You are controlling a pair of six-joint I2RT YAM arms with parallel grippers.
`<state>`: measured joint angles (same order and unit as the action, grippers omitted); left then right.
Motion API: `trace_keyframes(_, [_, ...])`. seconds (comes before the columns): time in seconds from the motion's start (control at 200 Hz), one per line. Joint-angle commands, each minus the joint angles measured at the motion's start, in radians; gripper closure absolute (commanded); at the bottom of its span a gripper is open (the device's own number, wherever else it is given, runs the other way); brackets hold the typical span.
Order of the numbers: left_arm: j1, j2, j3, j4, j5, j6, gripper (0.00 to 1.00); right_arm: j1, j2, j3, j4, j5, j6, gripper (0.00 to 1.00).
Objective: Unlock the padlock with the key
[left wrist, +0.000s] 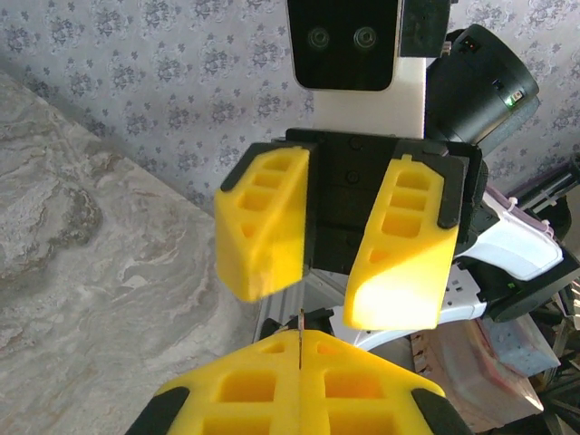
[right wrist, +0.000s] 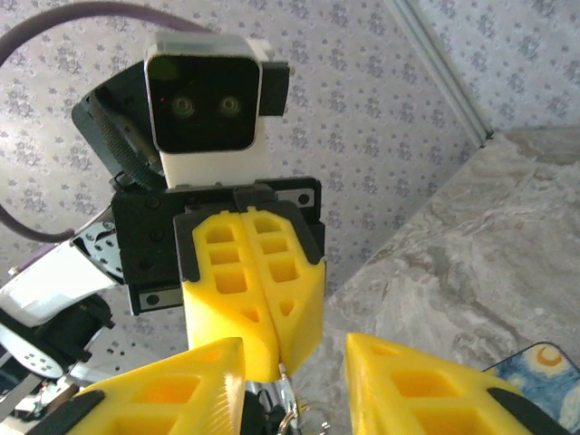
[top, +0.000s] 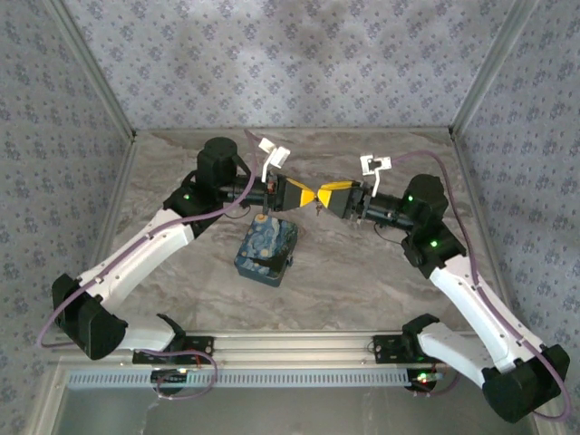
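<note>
Pinching a thin metal piece (right wrist: 286,385), probably the key, ring dangling beneath, in mid-air above the surface (top: 362,272), between the two arms. Held by the clenched left pincer (right wrist: 276,361); flanked by the released right pincer (left wrist: 324,304), yellow fingers (left wrist: 263,222) spread on either side, seemingly not yet gripping. Judged as a handover or regrasp step, with unlocking not yet begun. Calls next for closing squarely on the metal before any release. Lying below on the surface: a blue starry box (top: 265,252).
</note>
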<state>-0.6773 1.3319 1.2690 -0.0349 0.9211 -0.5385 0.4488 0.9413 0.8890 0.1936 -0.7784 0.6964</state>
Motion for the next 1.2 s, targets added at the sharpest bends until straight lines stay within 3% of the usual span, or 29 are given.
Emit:
trace_keyframes(0.0, [-0.008, -0.001, 0.038, 0.002, 0.022, 0.022, 1.0, 0.01, 0.005, 0.04, 0.0, -0.036, -0.021, 0.63])
trace_keyframes(0.07, [-0.008, -0.002, 0.038, 0.004, 0.022, 0.02, 1.0, 0.012, 0.007, 0.035, -0.016, -0.032, -0.025, 0.59])
trace_keyframes(0.35, [-0.007, -0.005, 0.038, -0.009, 0.006, 0.032, 1.0, 0.008, -0.004, 0.025, -0.032, -0.039, -0.027, 0.73])
trace_keyframes(0.545, [-0.006, -0.009, 0.041, -0.015, -0.002, 0.038, 1.0, 0.003, -0.019, 0.017, -0.048, -0.043, -0.029, 0.67])
trace_keyframes(0.744, [-0.004, -0.007, 0.041, -0.017, -0.004, 0.038, 1.0, 0.002, -0.02, 0.015, -0.057, -0.05, -0.029, 0.8])
trace_keyframes(0.904, [-0.003, -0.007, 0.041, -0.019, -0.008, 0.038, 1.0, 0.004, -0.019, 0.014, -0.065, -0.056, -0.034, 0.73])
trace_keyframes(1.194, [0.002, -0.007, 0.041, -0.016, -0.016, 0.037, 1.0, 0.004, -0.019, 0.018, -0.103, -0.061, -0.058, 0.81])
